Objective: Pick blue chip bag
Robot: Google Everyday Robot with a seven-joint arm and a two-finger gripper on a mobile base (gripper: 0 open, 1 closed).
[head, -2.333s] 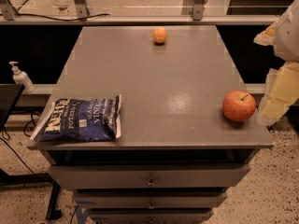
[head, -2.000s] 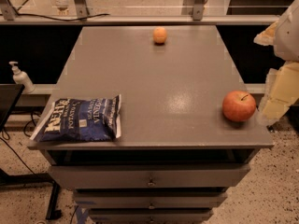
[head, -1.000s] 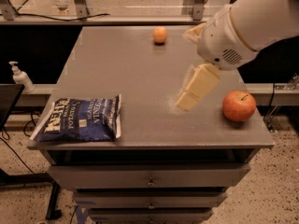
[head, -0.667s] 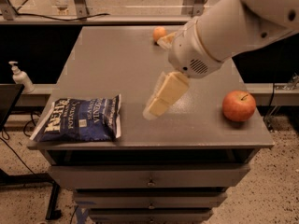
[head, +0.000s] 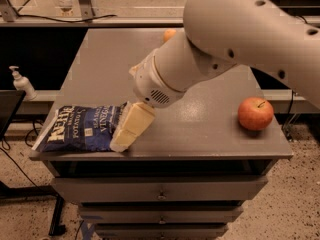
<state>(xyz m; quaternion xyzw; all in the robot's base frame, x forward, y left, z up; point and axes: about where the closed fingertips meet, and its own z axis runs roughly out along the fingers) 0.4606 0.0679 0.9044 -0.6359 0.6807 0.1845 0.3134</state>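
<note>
The gripper (head: 128,131) sits in the lower left of centre, a pale cream wedge angled down and to the left, its tip at the right end of the blue chip bag (head: 82,128). Whether it is apart, together or clamped on anything cannot be told from this side. It overlaps the bag's right edge, low over the desk (head: 210,115).

The bag lies flat at the desk's front left corner, white lettering up, its left end reaching the desk edge. Above the gripper, the thick white arm (head: 235,39) fills the upper right of the frame.

A red apple (head: 255,113) stands on the desk near its right front corner, well apart from the bag. An orange (head: 169,34) peeks out behind the arm at the far edge. A pump bottle (head: 21,83) stands off the desk at the left. Drawers (head: 160,191) run below the desk.
</note>
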